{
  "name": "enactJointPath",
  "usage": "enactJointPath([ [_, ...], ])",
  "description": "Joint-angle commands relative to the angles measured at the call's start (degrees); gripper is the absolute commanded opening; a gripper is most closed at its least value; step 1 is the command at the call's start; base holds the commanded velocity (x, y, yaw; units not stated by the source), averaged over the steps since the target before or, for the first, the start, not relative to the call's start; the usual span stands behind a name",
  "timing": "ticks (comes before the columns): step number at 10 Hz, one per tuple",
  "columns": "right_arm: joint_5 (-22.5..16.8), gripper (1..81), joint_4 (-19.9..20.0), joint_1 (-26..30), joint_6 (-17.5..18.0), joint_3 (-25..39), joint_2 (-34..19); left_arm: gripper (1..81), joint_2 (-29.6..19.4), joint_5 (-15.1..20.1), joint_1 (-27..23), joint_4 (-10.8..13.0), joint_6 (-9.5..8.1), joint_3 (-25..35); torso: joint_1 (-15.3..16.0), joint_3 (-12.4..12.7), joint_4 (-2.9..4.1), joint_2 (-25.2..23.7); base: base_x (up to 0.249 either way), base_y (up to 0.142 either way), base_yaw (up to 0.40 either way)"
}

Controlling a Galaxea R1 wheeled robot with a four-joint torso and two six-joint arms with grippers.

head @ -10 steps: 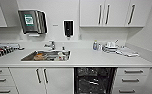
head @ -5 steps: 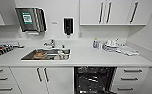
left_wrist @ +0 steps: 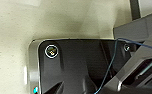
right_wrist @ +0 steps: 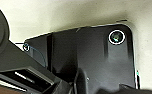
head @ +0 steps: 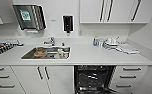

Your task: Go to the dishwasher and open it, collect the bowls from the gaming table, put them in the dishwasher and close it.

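The dishwasher (head: 94,79) is built in under the white worktop, right of the sink cupboard. It stands open, showing a dark inside with wire racks. The gaming table and the bowls are out of view. In both wrist views a dark robot plate lies over pale floor.
A steel sink (head: 47,53) with a few items in it is set in the worktop (head: 92,56), with a tap (head: 51,40) behind it. Blurred white crockery (head: 110,43) and a bottle (head: 95,41) stand at the back right. A dish rack (head: 2,47) is at the left. White drawers (head: 130,76) stand right of the dishwasher.
The whole head picture has shifted only slightly, so the camera has moved a little. Nothing on the worktop or at the dishwasher has moved.
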Motion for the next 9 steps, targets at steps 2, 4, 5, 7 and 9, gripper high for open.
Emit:
enactJointPath([
  [2, -1.85, 81.1, -1.38, -0.04, -0.27, -8.25, 5.38, 81.1, 5.99, 2.60, -0.52, -1.58, -0.19, -10.21, -5.10, 4.44, 0.00, 7.96, 0.000, 0.000, 0.000],
  [4, -1.85, 81.1, -1.47, -0.14, -0.27, -10.19, 7.07, 81.1, 8.20, 3.74, -0.34, -1.49, -0.19, -13.22, -7.52, 6.16, 0.00, 11.98, 0.000, 0.000, 0.000],
  [5, -1.85, 81.1, -1.55, -0.14, -0.36, -11.42, 7.95, 81.1, 8.82, 3.92, 0.18, -1.40, -0.10, -13.66, -8.72, 7.72, 0.00, 13.80, 0.000, 0.000, 0.000],
  [7, -1.85, 81.1, -1.64, -0.40, -0.44, -13.63, 9.45, 81.1, 11.63, 4.01, 0.36, -1.49, -0.10, -17.44, -11.41, 10.93, 0.00, 17.86, 0.000, 0.000, 0.000],
  [9, -1.85, 81.1, -2.61, -0.75, -0.71, -15.30, 10.32, 81.1, 14.45, 4.01, 0.71, -1.23, -0.10, -20.79, -14.06, 13.36, 0.00, 21.89, 0.000, 0.000, 0.000],
])
